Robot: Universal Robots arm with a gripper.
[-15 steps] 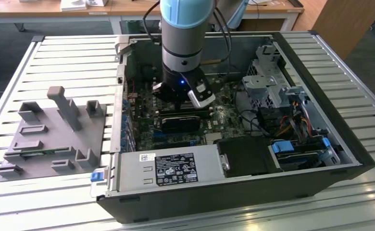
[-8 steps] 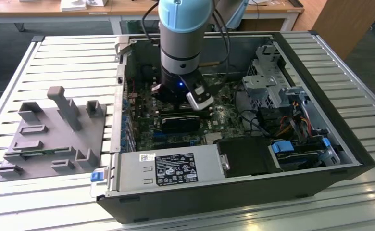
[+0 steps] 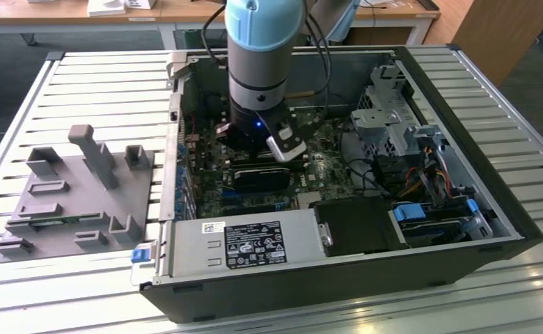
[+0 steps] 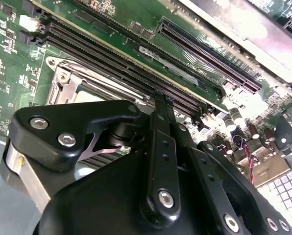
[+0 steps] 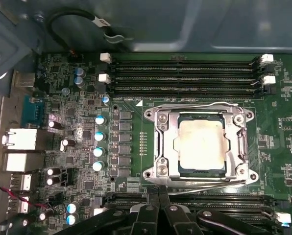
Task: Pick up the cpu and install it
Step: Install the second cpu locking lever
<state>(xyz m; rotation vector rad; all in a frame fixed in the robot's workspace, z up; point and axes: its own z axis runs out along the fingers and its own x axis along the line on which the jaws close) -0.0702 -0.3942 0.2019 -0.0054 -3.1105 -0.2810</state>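
The cpu (image 5: 201, 146), a flat square chip with a pale silver top plate, lies seated in the motherboard socket, framed by the metal retention bracket (image 5: 158, 147). My gripper (image 5: 158, 192) hangs just off the socket's edge, above the memory slots (image 5: 209, 200) beside it, not touching the cpu. Its two black fingers are pressed together with nothing between them, and the second wrist view shows the gripper (image 4: 159, 98) the same way, next to a corner of the bracket (image 4: 62, 78). In the exterior view the arm (image 3: 257, 104) reaches down into the open computer case.
The open case (image 3: 346, 278) lies on a slatted table, with a power supply (image 3: 244, 243), a drive cage (image 3: 383, 118) and loose cables inside. A black block (image 3: 257, 177) sits below the arm. A grey fixture tray (image 3: 76, 202) with upright posts stands at the exterior view's left.
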